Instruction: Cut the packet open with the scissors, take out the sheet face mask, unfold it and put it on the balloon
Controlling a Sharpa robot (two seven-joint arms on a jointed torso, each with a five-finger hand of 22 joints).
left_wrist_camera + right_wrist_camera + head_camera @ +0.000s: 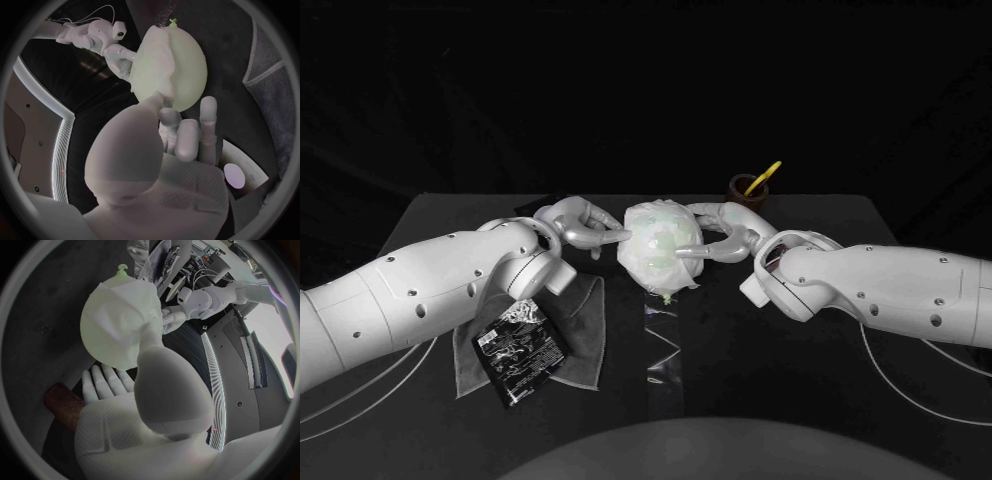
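Nearest the robot, one black packet [521, 350] with white print lies flat on a grey cloth [581, 325] at the left of the counter [877, 230]. Just right of the cloth, apart from it, is one clear scrap of film [662, 345]; what it is I cannot tell.

Beyond these, over the middle of the counter, is the one pale green balloon [669, 262], with its knot pointing back towards the robot. The single white sheet mask [646, 225] is draped over its far and upper side. The left hand [589, 228] and the right hand [726, 232] clasp the balloon from opposite sides. Each has its thumb on the mask-covered surface; the right hand's other fingers are spread behind the balloon, the left hand's curled in.

The left wrist view shows bare green skin on one flank of the balloon [184, 70], the mask [150, 67] covering the other flank, and the right hand [115, 50] behind it. The left hand [181, 137] has its thumb tip at the mask's edge.

In the right wrist view the right hand [150, 385] is thumb-first against the balloon [106, 335]. The mask [134, 297] lies towards the left hand [181, 310].

Farthest back stands one brown cup [746, 189] holding one pair of yellow-handled scissors [766, 178], close behind the right hand. The same cup [62, 402] also appears beside the right hand's fingers in the right wrist view.
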